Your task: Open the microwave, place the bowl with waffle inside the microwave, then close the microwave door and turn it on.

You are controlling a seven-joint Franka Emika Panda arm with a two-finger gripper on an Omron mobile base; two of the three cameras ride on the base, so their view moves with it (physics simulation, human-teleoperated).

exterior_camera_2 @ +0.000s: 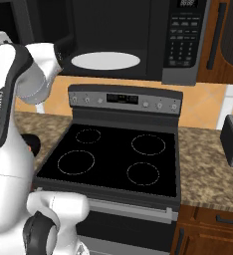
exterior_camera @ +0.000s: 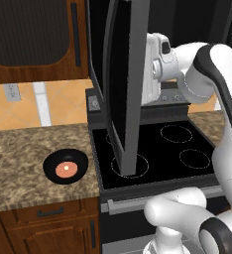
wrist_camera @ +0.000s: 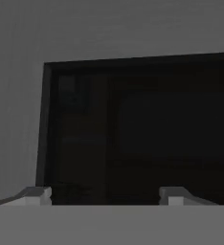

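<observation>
The microwave door [exterior_camera: 125,84] is standing swung well out over the stove [exterior_camera_2: 113,159], edge-on to the left base view, which is leaving the microwave [exterior_camera_2: 138,40] cavity open with its white turntable [exterior_camera_2: 105,61] exposed; judging by this, the opening step is about done and the cavity is being made ready for loading. The bowl with waffle [exterior_camera: 66,166] is sitting on the granite counter [exterior_camera: 19,168] just left of the stove, well apart from the arm and not yet picked up, so the fetching is probably next. The gripper [wrist_camera: 104,195] is facing the door's dark glass pane from close by, its two fingertips [wrist_camera: 37,195] standing spread wide with nothing between them; whether they are touching the panel cannot be told.
</observation>
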